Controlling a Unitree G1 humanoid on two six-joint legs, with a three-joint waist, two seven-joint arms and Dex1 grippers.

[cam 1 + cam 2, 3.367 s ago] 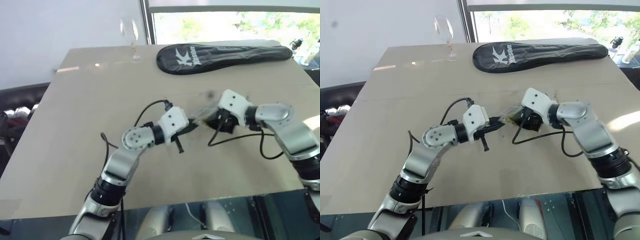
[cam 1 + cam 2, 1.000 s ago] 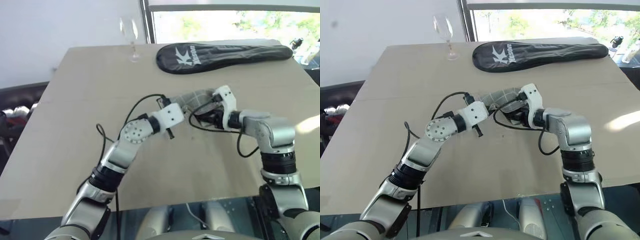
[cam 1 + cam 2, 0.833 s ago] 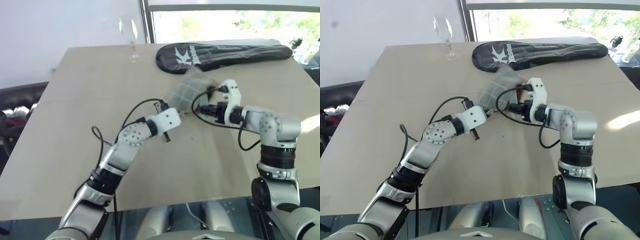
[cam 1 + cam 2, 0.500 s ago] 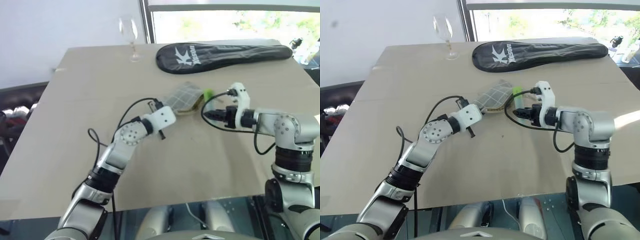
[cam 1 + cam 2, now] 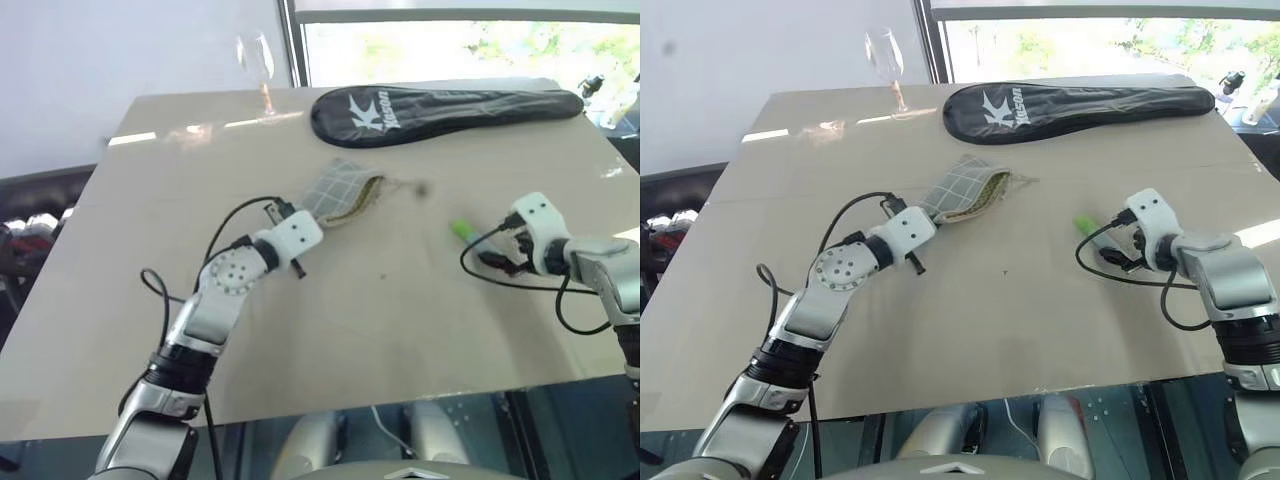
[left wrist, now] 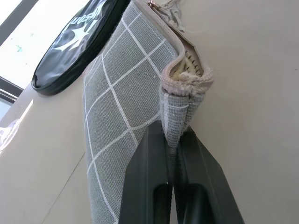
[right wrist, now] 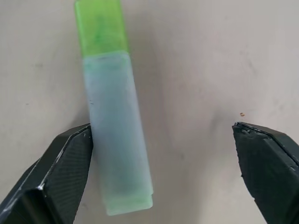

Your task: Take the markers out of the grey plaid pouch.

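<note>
The left gripper (image 6: 174,154) pinches a corner of the flat grey plaid fabric pouch (image 5: 340,193), mid-table. At three o'clock from it, the slim green-capped, frosted-barrel marker (image 7: 113,116) lies on the smooth beige table (image 5: 400,320) between the right gripper's (image 7: 168,163) wide-spread ribbed black fingers (image 7: 60,163).

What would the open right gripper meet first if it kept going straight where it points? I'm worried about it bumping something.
Probably the bare tan table top. The right gripper angles down at it, jaws wide apart, and the green-capped pale marker lies against one finger rather than dead ahead, though depth is hard to judge.
</note>
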